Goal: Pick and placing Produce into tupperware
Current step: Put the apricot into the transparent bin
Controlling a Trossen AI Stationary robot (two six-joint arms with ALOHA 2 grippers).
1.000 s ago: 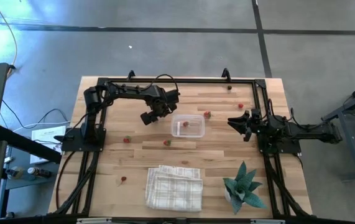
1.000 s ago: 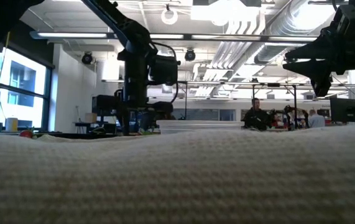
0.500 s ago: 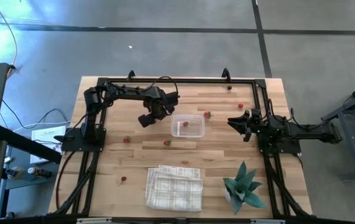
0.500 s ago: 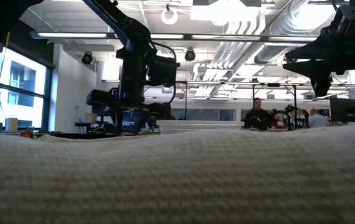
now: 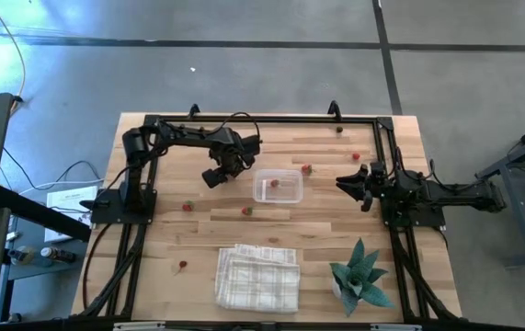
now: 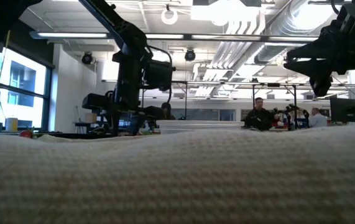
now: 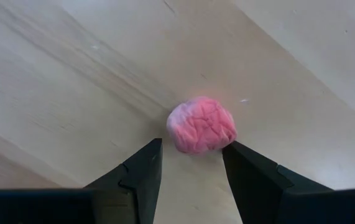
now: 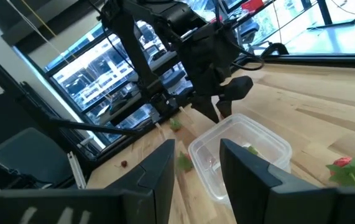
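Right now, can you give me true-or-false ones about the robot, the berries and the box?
1. The left gripper is beside the clear box, not over it. True.
2. A pink berry lies on the table at its open fingertips. True.
3. The box is empty. False: a red berry is inside.
4. The cloth covers the box. False: it lies folded, apart from it.
5. The right gripper holds the box. False: it hangs apart, empty.

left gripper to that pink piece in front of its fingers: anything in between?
Nothing visible. In the left wrist view the pink piece lies on bare wood just ahead of the open left gripper, fingers either side, not touching. The tupperware sits beside that gripper, right gripper waiting beyond it.
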